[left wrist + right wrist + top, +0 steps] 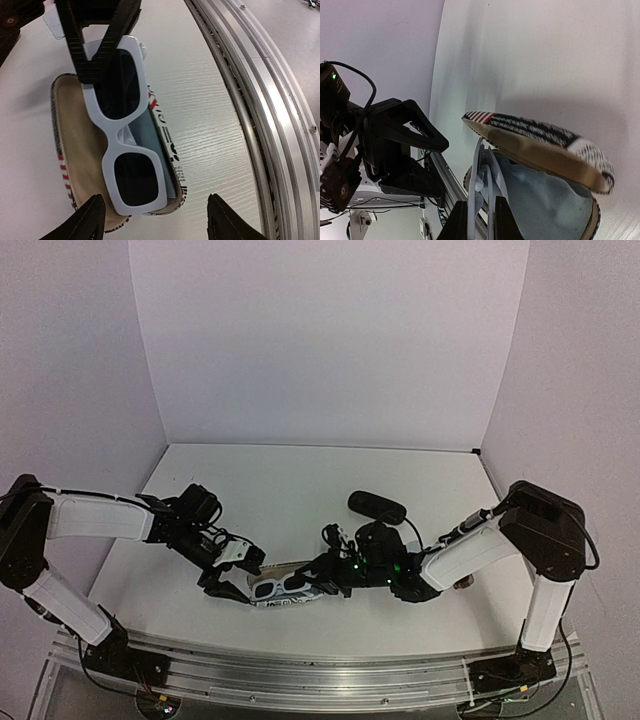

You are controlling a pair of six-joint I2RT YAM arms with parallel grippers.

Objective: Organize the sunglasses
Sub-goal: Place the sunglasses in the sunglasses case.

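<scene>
The white sunglasses with dark lenses lie in the open stripe-patterned case, on a light-blue cloth. My right gripper is shut on the glasses' right end; in the right wrist view its fingers pinch the folded white frame under the raised case lid. My left gripper is open and empty at the case's left end; in its wrist view the fingertips straddle the glasses and the case. The brown sunglasses are out of view.
An oblong black case lies behind the right gripper. The table's metal front rail runs close beside the striped case. The left gripper stands close in front of the right wrist camera.
</scene>
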